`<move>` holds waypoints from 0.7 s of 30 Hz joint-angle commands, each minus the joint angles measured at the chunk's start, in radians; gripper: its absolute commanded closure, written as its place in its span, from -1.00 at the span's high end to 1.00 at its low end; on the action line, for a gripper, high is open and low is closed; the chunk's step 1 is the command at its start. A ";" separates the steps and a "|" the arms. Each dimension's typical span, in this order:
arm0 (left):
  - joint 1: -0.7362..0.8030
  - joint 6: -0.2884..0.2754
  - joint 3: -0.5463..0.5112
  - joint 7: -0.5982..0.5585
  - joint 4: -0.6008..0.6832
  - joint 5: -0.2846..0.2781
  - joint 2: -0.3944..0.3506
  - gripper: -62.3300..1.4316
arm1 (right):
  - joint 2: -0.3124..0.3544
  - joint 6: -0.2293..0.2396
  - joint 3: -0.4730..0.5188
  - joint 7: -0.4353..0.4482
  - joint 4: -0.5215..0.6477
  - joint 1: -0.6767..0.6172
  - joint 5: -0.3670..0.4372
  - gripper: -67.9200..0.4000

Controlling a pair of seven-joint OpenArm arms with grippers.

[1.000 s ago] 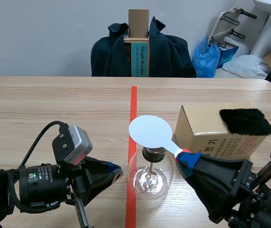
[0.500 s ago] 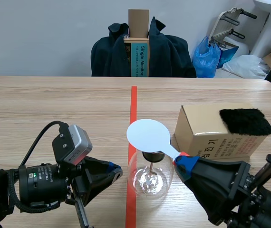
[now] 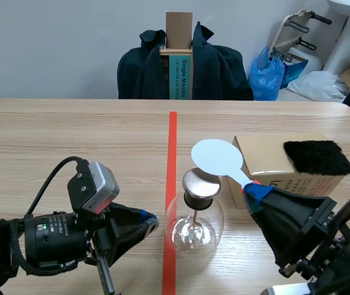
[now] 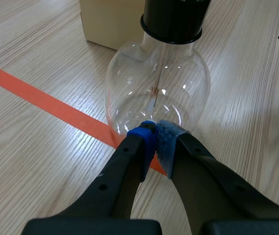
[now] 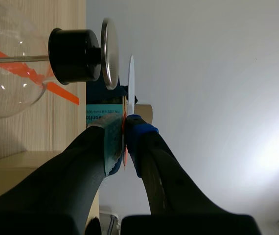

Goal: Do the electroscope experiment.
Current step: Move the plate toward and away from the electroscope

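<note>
The electroscope (image 3: 194, 224) is a clear glass flask on the red tape line, with a black stopper and a bare metal disc (image 3: 200, 182) on top. My right gripper (image 3: 253, 192) is shut on the handle of a white paddle (image 3: 217, 157), held just right of and slightly above the disc. In the right wrist view the white paddle (image 5: 130, 84) is edge-on, close beside the metal disc (image 5: 108, 53). My left gripper (image 3: 150, 222) is held shut above the table, its tips (image 4: 155, 134) near the flask (image 4: 157, 93).
A cardboard box (image 3: 282, 168) stands right of the flask with a black fur pad (image 3: 317, 156) on top. A chair with a dark jacket (image 3: 184, 64) sits beyond the table's far edge. Bags lie at the back right.
The right gripper has carried the white paddle to the right and slightly up, off the top of the electroscope, uncovering the metal disc. The left arm has stayed still.
</note>
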 commanded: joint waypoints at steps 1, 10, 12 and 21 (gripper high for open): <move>0.002 -0.002 -0.005 -0.017 0.018 -0.009 0.008 -0.89 | 0.016 -0.011 0.024 -0.005 0.020 -0.008 0.005 -0.96; 0.002 -0.002 -0.005 -0.017 0.018 -0.009 0.008 -0.89 | 0.016 -0.018 0.052 -0.082 0.021 -0.018 0.003 -0.96; 0.002 -0.002 -0.005 -0.017 0.018 -0.009 0.008 -0.89 | 0.016 -0.018 0.055 -0.081 0.021 -0.018 0.003 -0.96; 0.003 -0.002 -0.005 -0.017 0.018 -0.009 0.008 -0.89 | 0.016 -0.018 0.055 -0.024 0.021 -0.018 0.003 -0.96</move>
